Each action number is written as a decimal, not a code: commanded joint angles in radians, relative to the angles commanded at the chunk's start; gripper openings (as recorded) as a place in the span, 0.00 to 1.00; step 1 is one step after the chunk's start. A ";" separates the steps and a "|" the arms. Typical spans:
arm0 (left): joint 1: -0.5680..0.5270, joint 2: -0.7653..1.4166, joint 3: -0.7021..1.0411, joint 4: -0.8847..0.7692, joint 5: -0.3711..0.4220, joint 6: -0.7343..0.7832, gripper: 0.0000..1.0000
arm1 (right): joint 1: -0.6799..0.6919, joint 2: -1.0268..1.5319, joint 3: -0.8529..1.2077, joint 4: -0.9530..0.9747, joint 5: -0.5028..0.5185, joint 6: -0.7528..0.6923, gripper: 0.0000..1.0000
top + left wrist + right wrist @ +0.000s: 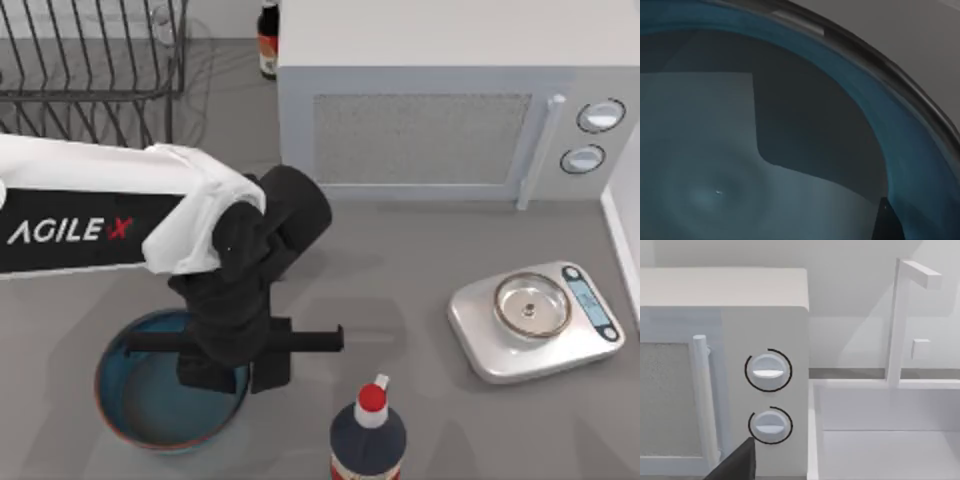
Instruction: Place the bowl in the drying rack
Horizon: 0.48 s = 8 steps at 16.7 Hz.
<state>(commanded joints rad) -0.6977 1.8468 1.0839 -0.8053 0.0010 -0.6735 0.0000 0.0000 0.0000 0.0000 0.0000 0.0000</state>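
One label — AGILEX, left arm (70, 230).

Microwave (450, 100) beside drying rack (90, 60)

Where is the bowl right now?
In the top view the bowl sits on the table's front left, under the left claw, left of a red-capped bottle.

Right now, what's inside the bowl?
The bowl holds no object on the greyish floor that shows. My left gripper hangs over its right side, so the top view hides that part of the inside. A dark fingertip shows near the inner wall.
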 joint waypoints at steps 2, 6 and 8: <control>-0.002 0.000 0.014 -0.014 0.000 0.000 0.00 | 0.000 0.000 0.000 0.000 0.000 0.000 1.00; -0.010 -0.010 0.164 -0.168 0.000 -0.007 0.00 | 0.000 0.000 0.000 0.000 0.000 0.000 1.00; -0.012 -0.018 0.278 -0.303 0.000 -0.011 0.00 | 0.000 0.000 0.000 0.000 0.000 0.000 1.00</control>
<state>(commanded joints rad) -0.7093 1.8287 1.3615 -1.1086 0.0011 -0.6841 0.0000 0.0000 0.0000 0.0000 0.0000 0.0000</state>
